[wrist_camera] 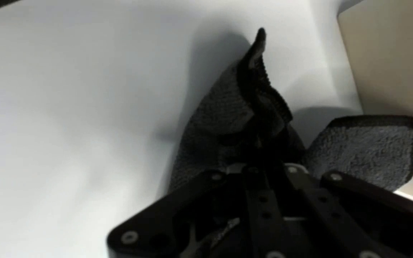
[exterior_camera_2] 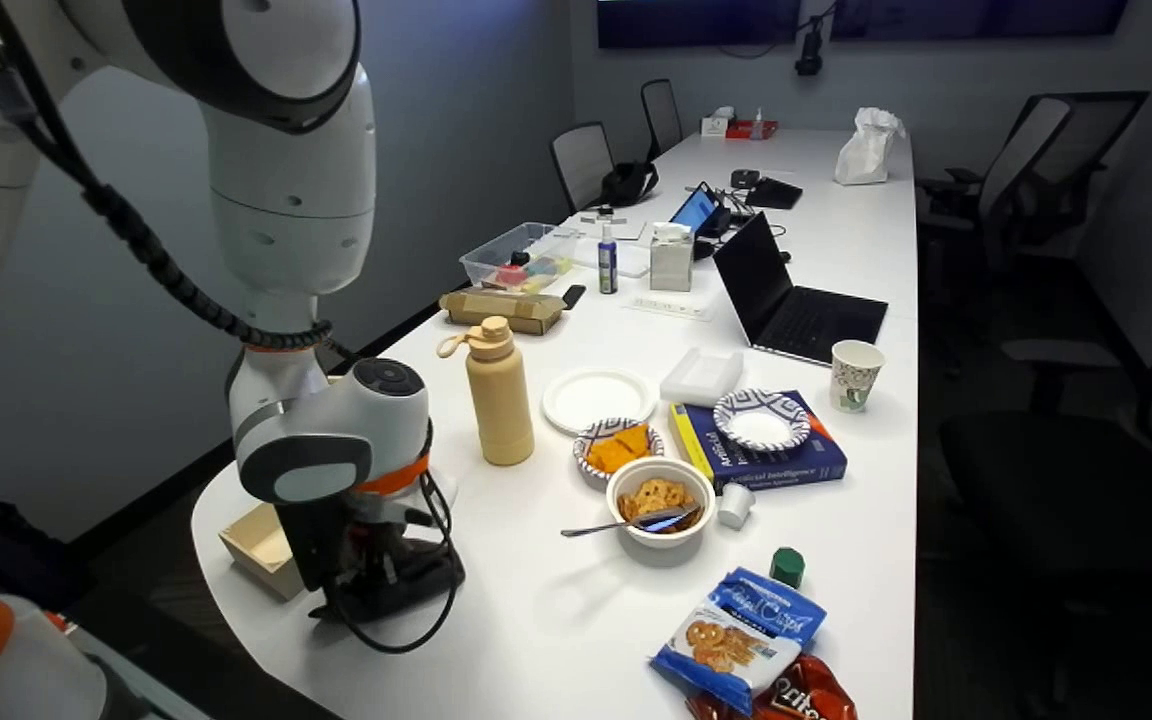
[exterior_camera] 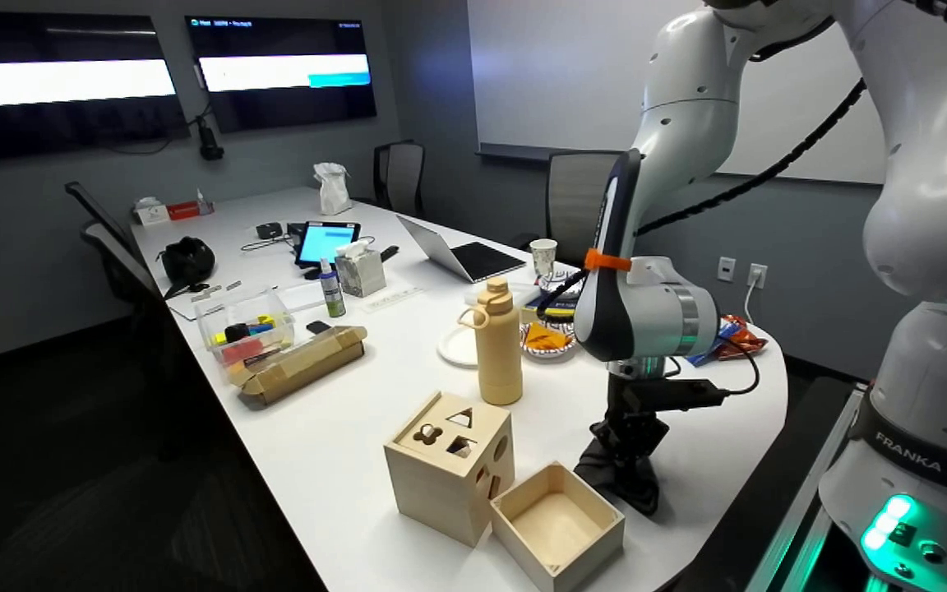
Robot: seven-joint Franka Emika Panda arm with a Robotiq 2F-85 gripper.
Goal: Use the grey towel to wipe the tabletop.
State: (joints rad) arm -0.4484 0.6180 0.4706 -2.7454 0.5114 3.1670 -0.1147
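Observation:
The grey towel (wrist_camera: pixel 213 118) is bunched, with a dark edging, and its corners spread onto the tabletop (wrist_camera: pixel 66 107) in the wrist view. My gripper (wrist_camera: pixel 260 161) is shut on the towel's middle and points down. In an exterior view the gripper (exterior_camera: pixel 628 440) stands at the near end of the white tabletop (exterior_camera: pixel 325 460), with dark towel folds (exterior_camera: pixel 642 489) fanned out under it. The towel (exterior_camera_2: pixel 406 585) also shows low on the table in an exterior view. The fingertips are hidden in the folds. One towel corner lies against a wooden wall in the wrist view.
An open wooden tray (exterior_camera: pixel 560 526) stands right beside the towel, with a wooden shape-sorter box (exterior_camera: pixel 449 469) behind it. A tan bottle (exterior_camera: pixel 500 345) stands farther off. A cracker bowl (exterior_camera_2: pixel 661 500) with a spoon, a book (exterior_camera_2: pixel 766 450) and snack bags (exterior_camera_2: pixel 741 635) lie across the table.

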